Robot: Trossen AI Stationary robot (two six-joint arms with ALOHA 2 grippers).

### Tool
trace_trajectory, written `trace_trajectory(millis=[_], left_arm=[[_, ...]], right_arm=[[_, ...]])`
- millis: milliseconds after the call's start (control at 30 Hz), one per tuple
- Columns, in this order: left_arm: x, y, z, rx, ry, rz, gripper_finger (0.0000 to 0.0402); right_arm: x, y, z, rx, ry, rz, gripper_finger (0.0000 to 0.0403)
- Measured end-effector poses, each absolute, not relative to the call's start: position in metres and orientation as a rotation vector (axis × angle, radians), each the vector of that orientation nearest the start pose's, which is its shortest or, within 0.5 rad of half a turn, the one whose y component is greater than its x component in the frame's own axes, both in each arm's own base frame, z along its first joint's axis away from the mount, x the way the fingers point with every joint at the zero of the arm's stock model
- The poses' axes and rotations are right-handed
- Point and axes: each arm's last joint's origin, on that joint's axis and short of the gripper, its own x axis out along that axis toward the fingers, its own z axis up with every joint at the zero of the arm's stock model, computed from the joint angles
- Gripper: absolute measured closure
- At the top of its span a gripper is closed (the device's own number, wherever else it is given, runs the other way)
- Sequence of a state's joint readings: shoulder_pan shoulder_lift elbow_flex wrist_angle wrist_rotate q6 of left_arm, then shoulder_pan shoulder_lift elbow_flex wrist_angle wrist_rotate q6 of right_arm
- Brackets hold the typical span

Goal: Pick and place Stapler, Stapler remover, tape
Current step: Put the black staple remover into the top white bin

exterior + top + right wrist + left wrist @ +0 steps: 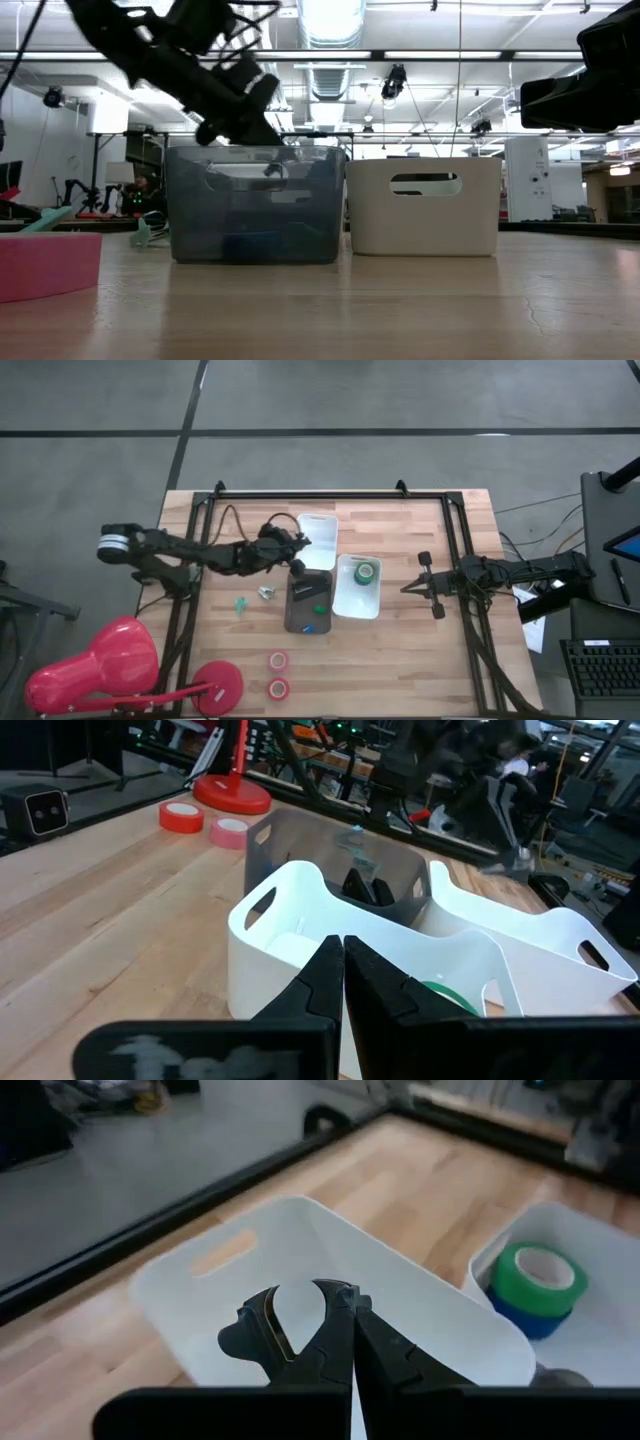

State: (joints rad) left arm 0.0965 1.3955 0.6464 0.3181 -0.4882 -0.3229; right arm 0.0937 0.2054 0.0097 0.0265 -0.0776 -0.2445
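Green tape roll [366, 571], open-centred, stacked on a blue roll [530, 1317] inside right white plastic tray [358, 605]. Two red rolls [278, 673] lie near table edge. Left gripper [297, 567] closed, holding stapler remover, at back white tray; right gripper [405, 589] closed, idle.

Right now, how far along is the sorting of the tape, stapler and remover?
Partly done. A green tape roll sits on a blue roll in a white tray. The stapler remover is held: the left end effector is shut at the back white tray, and the right end effector waits shut. Two red rolls and small items remain on the table.
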Motion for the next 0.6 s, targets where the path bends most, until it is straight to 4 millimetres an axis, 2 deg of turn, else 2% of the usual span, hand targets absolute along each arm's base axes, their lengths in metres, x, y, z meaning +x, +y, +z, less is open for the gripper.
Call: trace_trajectory(millis=[200, 300, 433, 600], left_arm=[[0.302, 0.059, 0.199, -0.213, 0.466, 0.667, 0.0399], [0.309, 0.069, 0.192, -0.246, 0.543, 0.680, 0.0400], [0.317, 0.080, 0.184, -0.300, 0.580, 0.610, 0.0398], [0.320, 0.088, 0.175, -0.312, 0.609, 0.621, 0.0389]], right_arm=[[0.108, 0.012, 0.152, -0.246, 0.147, 0.191, 0.0394], [0.108, 0.012, 0.152, -0.244, 0.148, 0.191, 0.0394], [0.108, 0.012, 0.152, -0.244, 0.148, 0.191, 0.0394], [0.108, 0.012, 0.152, -0.244, 0.148, 0.190, 0.0394]])
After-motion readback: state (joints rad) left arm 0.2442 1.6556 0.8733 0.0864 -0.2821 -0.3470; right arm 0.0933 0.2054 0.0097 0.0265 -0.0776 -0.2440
